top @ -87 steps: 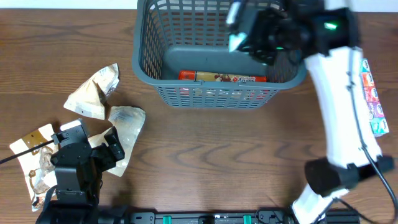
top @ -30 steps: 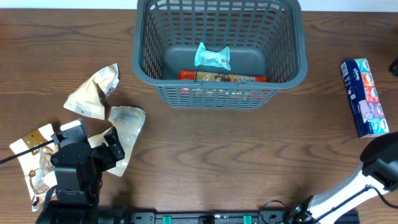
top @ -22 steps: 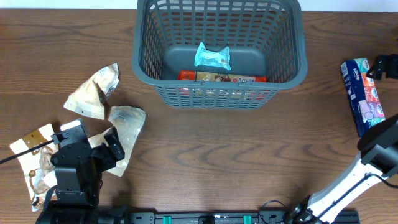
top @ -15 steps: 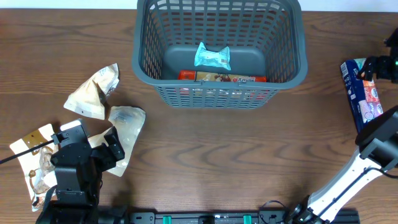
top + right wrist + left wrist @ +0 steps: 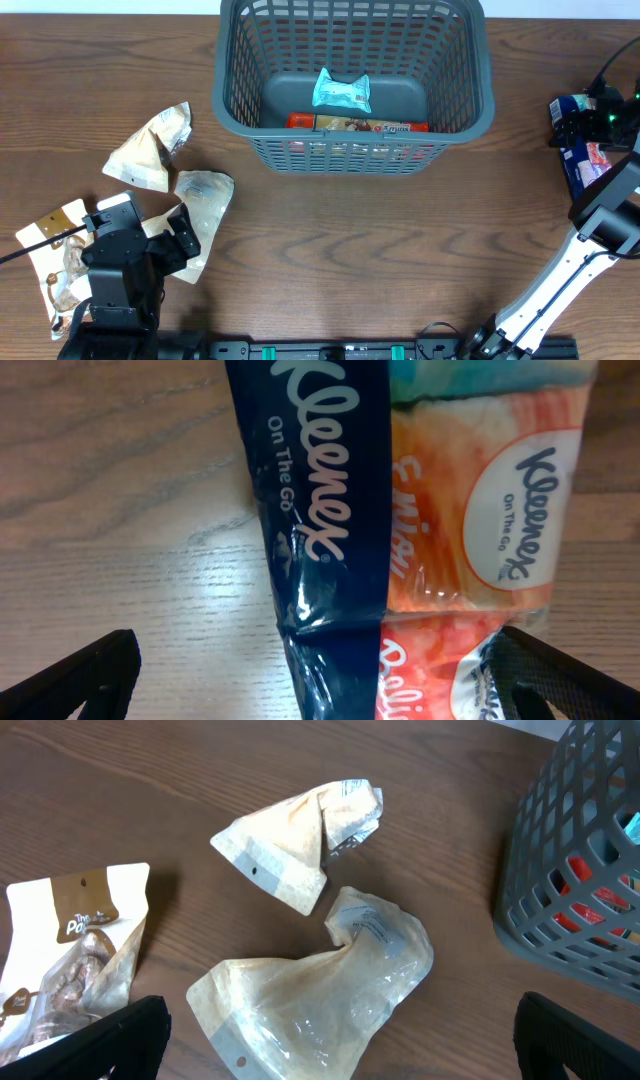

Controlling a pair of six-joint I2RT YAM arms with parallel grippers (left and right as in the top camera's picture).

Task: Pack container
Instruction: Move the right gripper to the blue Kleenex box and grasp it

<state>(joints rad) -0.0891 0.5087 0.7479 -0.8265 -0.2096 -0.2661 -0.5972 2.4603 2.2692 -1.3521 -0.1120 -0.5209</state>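
With the teal packet (image 5: 341, 90) now lying in the container (image 5: 350, 152) at far centre, the right gripper (image 5: 592, 118) has swung to the bench's right edge. It hangs spread over the tissue pack (image 5: 330, 510), likely the next item. The left gripper (image 5: 345, 1045) waits, jaws apart, near-left.

2 packets (image 5: 341, 90), seemingly, lie in the container (image 5: 222, 100), pouches (image 5: 150, 150) left of it, tissue pack (image 5: 330, 530) right.

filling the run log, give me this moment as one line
right gripper: open, over kleenex pack | left gripper: open, at snack bags | container: teal packet and red box inside
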